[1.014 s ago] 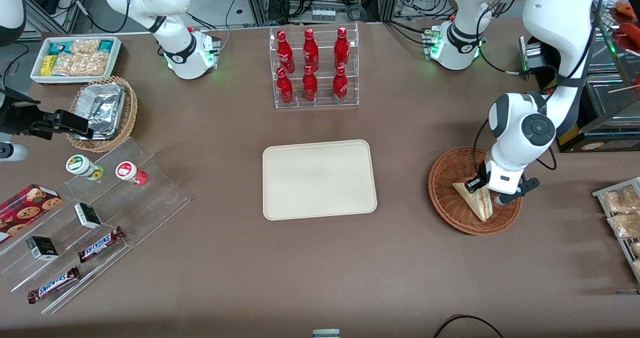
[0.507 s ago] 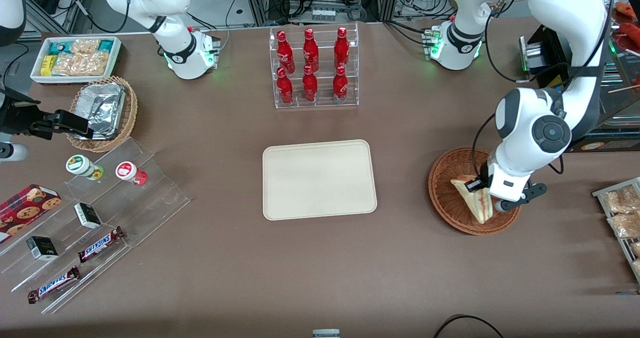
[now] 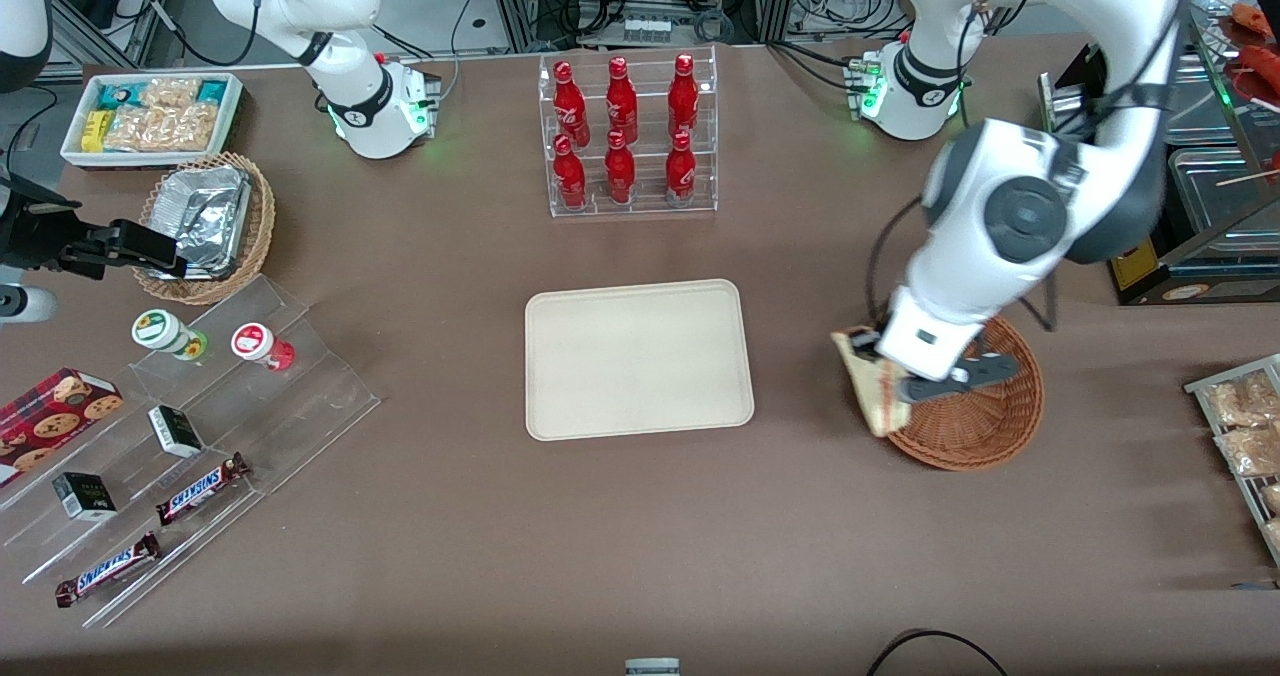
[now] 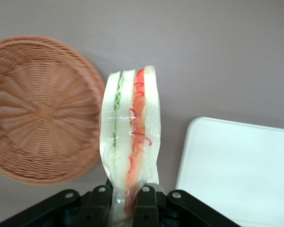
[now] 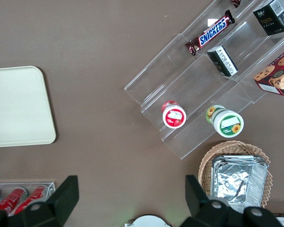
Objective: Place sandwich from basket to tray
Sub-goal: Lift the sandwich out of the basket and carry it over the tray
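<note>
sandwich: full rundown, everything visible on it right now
The sandwich is a clear-wrapped wedge of pale bread with green and red filling layers on its cut edge. The gripper is shut on one end, holding it lifted over the basket rim on the side toward the tray. Only the fingers touch it.

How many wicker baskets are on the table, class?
2: the basket under the hand holding the sandwich; a tan wicker basket holding a foil container at the parked arm's end.
</note>
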Controlling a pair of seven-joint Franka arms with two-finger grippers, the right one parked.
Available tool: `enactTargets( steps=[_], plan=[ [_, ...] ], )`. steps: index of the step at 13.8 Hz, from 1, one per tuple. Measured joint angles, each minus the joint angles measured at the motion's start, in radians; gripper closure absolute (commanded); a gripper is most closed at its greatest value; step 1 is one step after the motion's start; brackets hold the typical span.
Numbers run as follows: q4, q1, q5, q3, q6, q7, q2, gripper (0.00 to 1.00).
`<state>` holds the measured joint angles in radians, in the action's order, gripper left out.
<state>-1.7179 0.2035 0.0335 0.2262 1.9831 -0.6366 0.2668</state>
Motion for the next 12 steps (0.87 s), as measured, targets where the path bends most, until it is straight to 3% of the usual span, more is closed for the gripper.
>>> enactTargets(
  steps=[4,7,12],
  plan=[
    [0.08,0.15,0.001,0.004,0.0,-0.027,0.09,1.0],
    [0.133,0.246,0.042,0.004,0.0,-0.076,0.178,1.0],
    [0.239,0.346,0.062,0.003,0.002,-0.137,0.319,1.0]
  ],
)
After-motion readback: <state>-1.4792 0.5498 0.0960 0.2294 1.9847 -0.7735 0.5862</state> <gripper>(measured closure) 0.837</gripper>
